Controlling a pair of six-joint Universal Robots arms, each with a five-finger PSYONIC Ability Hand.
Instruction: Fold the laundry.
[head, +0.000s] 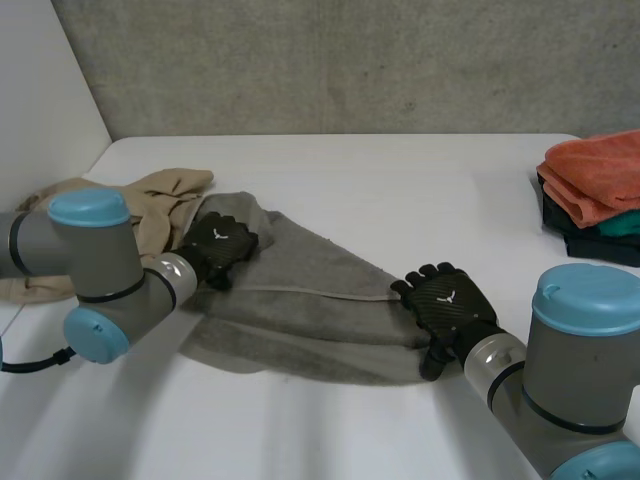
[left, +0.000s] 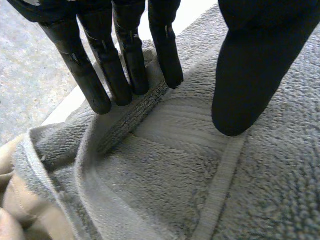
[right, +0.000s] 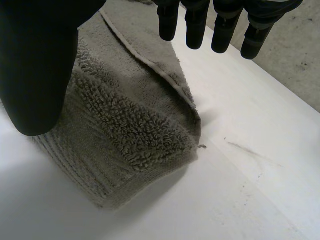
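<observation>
The rumpled grey terry towel (head: 310, 300) lies across the near part of the white table (head: 400, 190), the left hand (head: 218, 245) resting straight fingers (left: 127, 65) on a raised fold at its left end, the right hand (head: 447, 303) open over its right corner, with bare tabletop beyond its far edge

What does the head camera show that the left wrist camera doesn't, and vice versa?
Head view: the right hand at one end of the grey towel, and folded cloths stacked to the robot's right. Left wrist view: the straight fingers of the left hand pressing a raised fold. Both: the towel, the left hand, a beige cloth beside it.
</observation>
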